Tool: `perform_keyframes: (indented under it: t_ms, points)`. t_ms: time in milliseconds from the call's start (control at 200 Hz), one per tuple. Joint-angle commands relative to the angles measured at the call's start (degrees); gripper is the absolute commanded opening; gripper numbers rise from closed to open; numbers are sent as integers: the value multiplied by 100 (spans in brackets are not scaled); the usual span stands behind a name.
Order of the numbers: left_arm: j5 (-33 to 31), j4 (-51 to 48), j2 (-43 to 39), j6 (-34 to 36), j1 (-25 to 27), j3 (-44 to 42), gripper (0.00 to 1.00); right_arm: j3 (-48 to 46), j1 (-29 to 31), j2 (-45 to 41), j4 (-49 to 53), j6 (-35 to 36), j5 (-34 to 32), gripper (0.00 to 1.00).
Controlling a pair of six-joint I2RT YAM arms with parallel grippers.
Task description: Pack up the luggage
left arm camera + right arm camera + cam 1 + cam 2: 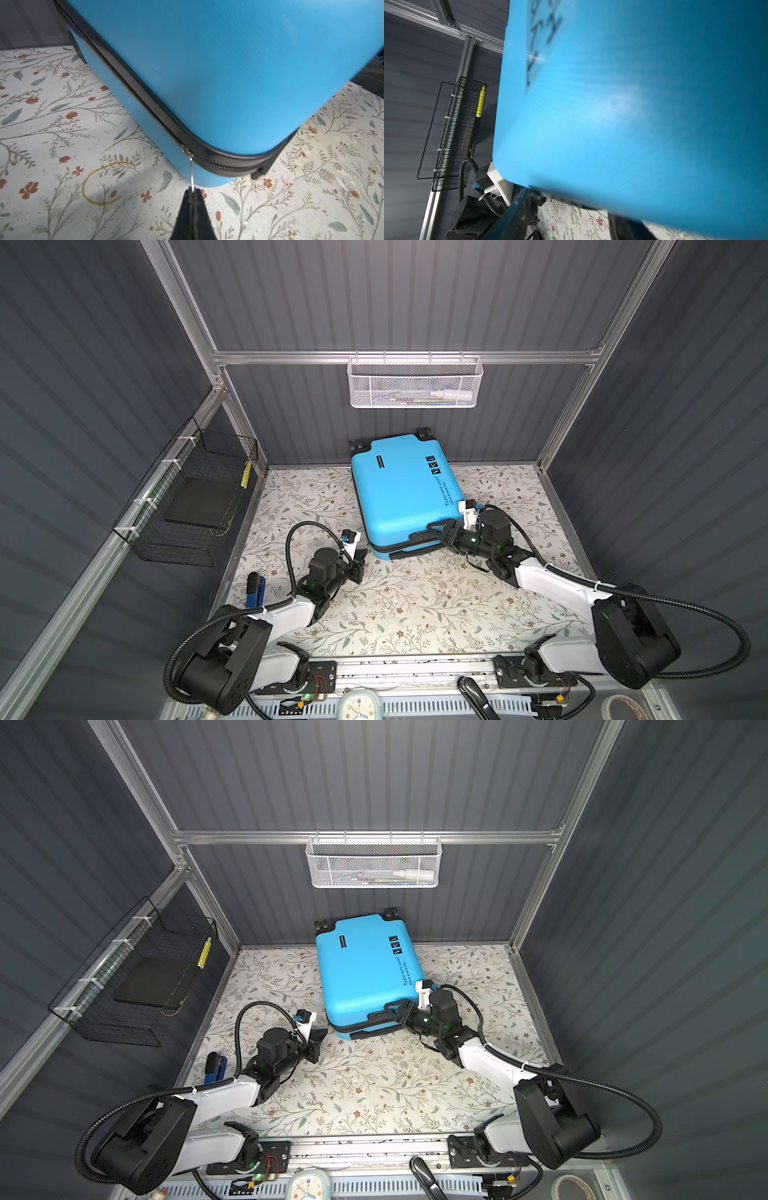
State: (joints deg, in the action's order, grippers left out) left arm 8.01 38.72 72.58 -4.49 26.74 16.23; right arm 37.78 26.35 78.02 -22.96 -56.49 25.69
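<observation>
The luggage (405, 493) (365, 973), a bright blue hard-shell suitcase, lies closed on the floral table with its black wheels against the back wall. My left gripper (193, 190) (360, 556) is at its near left corner, shut on the thin metal zipper pull (191, 172), which hangs from the slider (186, 150) on the black zip. My right gripper (430, 531) (388, 1011) is at the near right corner with its jaws apart. One finger (517, 207) lies under the shell's edge (612, 124), and nothing is clamped between the jaws.
A white mesh basket (414, 381) hangs on the back wall above the suitcase. A black wire basket (195, 506) hangs on the left wall. A blue and black tool (254, 589) lies by the left arm. A clock (360, 705) and a tape roll (623, 705) sit at the front rail.
</observation>
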Motion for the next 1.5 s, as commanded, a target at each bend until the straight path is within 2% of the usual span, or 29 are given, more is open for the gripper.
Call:
perform_keyframes:
  t_ms: [0,280,645,810,865,930,1031,1241,1496]
  points:
    - [481,-233,-176,108,315,-39,0,-3,184,279,284,-371,309,59]
    - [468,-931,-721,294,756,69,0,14,216,359,218,-413,278,58]
    - [404,-1323,-589,474,1564,276,0,73,243,444,188,-433,270,58]
    - [210,-1386,-692,535,1606,254,0,79,233,399,255,-362,215,59]
    - [158,-1366,-692,554,1600,266,0,109,185,331,380,-275,175,63]
    - [127,-1361,-688,568,1606,276,0,85,29,201,504,-214,147,67]
    - [125,-1350,-692,546,1602,262,0,-56,-340,-47,521,-206,238,68]
    - [162,-1296,-706,485,1603,257,0,-159,-955,-133,329,-269,620,66]
    - [161,-1393,-727,541,1606,337,0,-122,-1097,311,-281,-555,978,60]
